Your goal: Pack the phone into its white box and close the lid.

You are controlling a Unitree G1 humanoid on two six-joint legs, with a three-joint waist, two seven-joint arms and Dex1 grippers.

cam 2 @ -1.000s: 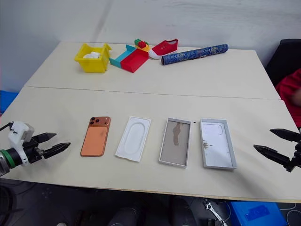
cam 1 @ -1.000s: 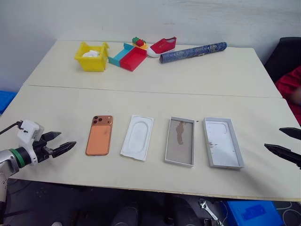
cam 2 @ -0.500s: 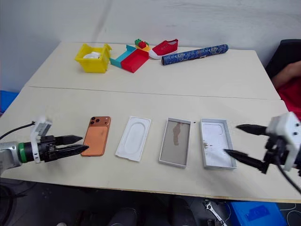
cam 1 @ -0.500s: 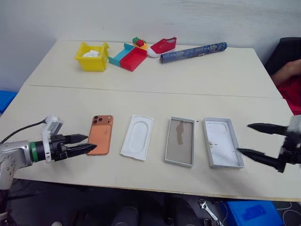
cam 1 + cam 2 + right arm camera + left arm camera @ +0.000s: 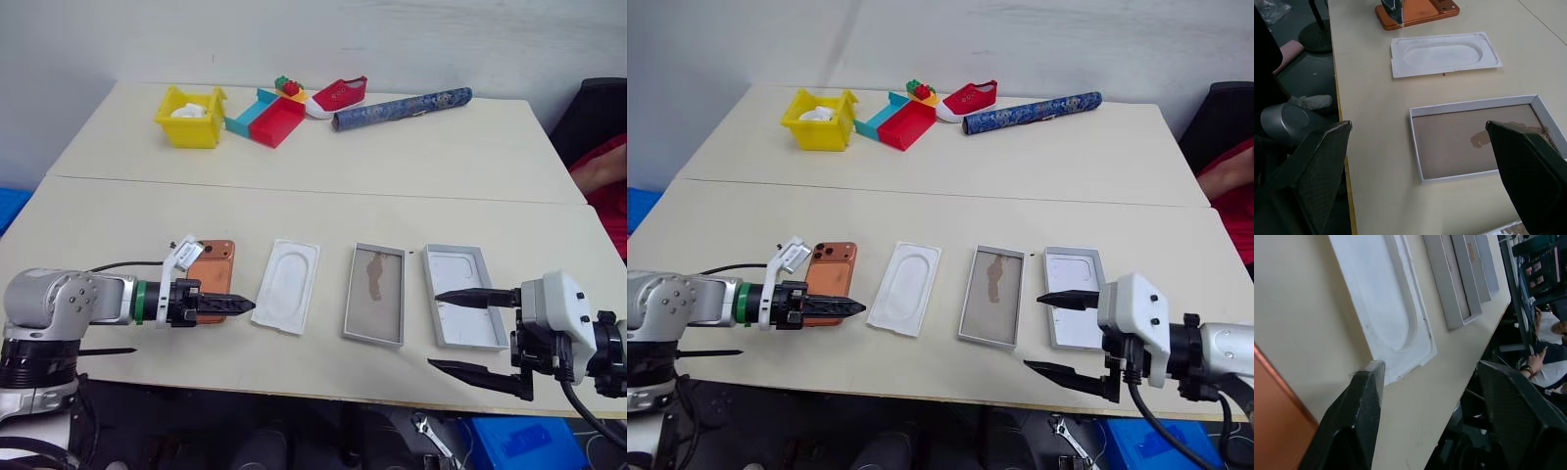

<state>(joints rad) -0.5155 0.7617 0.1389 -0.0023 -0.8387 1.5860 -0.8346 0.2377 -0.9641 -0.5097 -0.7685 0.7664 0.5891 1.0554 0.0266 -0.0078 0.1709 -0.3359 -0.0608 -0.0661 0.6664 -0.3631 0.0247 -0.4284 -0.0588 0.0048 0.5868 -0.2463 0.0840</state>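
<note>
Phone (image 5: 208,284) lies flat, partly under the left gripper (image 5: 233,306). Its fingers stand apart, holding nothing.

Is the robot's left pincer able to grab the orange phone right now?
No. The left pincer already reaches over the phone at its near end, but the phone is not between its fingers. The white insert sits apart, beside the phone.
</note>
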